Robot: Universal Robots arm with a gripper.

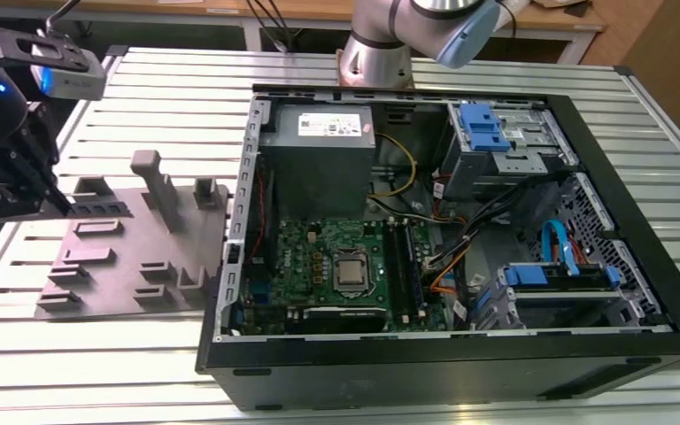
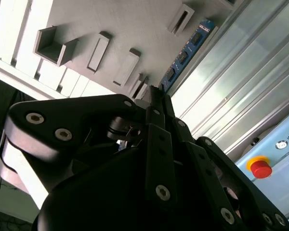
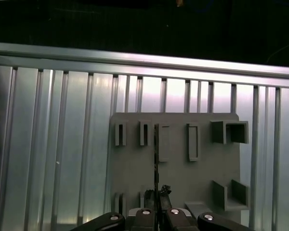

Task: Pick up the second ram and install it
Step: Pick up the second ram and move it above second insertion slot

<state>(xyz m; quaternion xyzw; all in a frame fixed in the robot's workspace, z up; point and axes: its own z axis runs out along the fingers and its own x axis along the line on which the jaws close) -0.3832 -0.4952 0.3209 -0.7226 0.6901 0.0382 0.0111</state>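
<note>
The second ram [image 2: 187, 49] is held edge-on in the closed hand [image 3: 156, 191] over the grey fixture [image 1: 116, 252]. If gripped shallowly, it could be tilted or dropped.

This is a robotics lab or workshop. A ribbed aluminium worktop [image 1: 139, 372] carries an open PC case [image 1: 435, 372] with its boards and cables bare. A grey fixture [image 1: 116, 266] sits at nine o'clock from the case. The arm's base [image 1: 375, 62] stands at twelve o'clock, with a wooden worktop [image 1: 552, 18] beyond it. A red stop button [image 2: 261, 168] shows in the second wrist view.
</note>
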